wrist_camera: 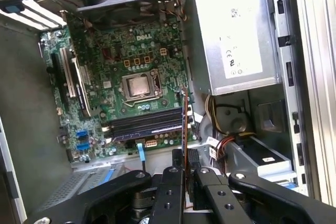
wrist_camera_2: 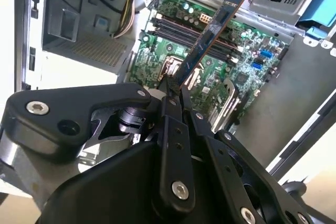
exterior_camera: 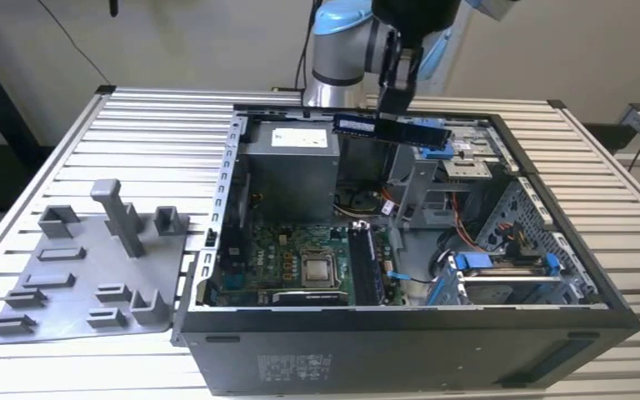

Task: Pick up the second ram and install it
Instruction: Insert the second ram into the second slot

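The second ram [exterior_camera: 392, 128], a long dark board with black chips, hangs level above the back of the open computer case [exterior_camera: 409, 310], with my gripper [exterior_camera: 396, 112] shut on its upper edge. In the second wrist view the ram [wrist_camera_2: 210, 35] slants out from my gripper [wrist_camera_2: 173, 85] over the green motherboard [wrist_camera_2: 247, 51]. The first wrist view has the ram [wrist_camera: 185, 114] edge-on between the fingers [wrist_camera: 173, 182], above the dark memory slots [wrist_camera: 147, 124] beside the processor [wrist_camera: 139, 85]. In the exterior view the memory slots [exterior_camera: 365, 262] lie well below the stick.
A grey holder plate [exterior_camera: 87, 275] with upright blocks lies on the slatted table at the exterior view's left of the case. Inside the case are a grey power supply [exterior_camera: 292, 167], cables and a drive cage with blue tabs [exterior_camera: 498, 262].
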`<state>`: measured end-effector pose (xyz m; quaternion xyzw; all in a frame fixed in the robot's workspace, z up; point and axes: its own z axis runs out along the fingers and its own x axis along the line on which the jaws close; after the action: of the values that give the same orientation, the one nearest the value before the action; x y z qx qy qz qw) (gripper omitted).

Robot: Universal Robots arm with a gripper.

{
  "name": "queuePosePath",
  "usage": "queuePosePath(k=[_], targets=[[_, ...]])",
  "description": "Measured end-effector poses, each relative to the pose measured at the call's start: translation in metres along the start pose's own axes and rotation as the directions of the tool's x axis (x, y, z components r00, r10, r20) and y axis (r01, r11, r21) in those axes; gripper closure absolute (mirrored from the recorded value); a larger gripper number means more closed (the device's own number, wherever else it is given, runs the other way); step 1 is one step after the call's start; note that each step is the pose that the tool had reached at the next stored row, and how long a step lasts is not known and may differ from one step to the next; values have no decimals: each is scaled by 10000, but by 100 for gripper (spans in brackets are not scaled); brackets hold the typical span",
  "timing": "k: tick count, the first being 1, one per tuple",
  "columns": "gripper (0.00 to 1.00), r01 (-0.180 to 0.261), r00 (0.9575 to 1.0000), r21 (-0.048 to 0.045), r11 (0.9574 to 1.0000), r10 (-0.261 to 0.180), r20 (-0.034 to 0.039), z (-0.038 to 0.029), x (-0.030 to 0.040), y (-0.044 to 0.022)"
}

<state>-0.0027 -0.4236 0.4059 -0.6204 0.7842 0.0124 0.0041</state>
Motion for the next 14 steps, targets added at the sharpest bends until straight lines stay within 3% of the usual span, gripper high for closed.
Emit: queuePosePath(k=[7, 14], targets=[[86, -644, 9979, 9, 9979, 644, 8, 8, 0, 0], [86, -1237, 9923, 17, 9923, 1237, 17, 17, 0, 0]])
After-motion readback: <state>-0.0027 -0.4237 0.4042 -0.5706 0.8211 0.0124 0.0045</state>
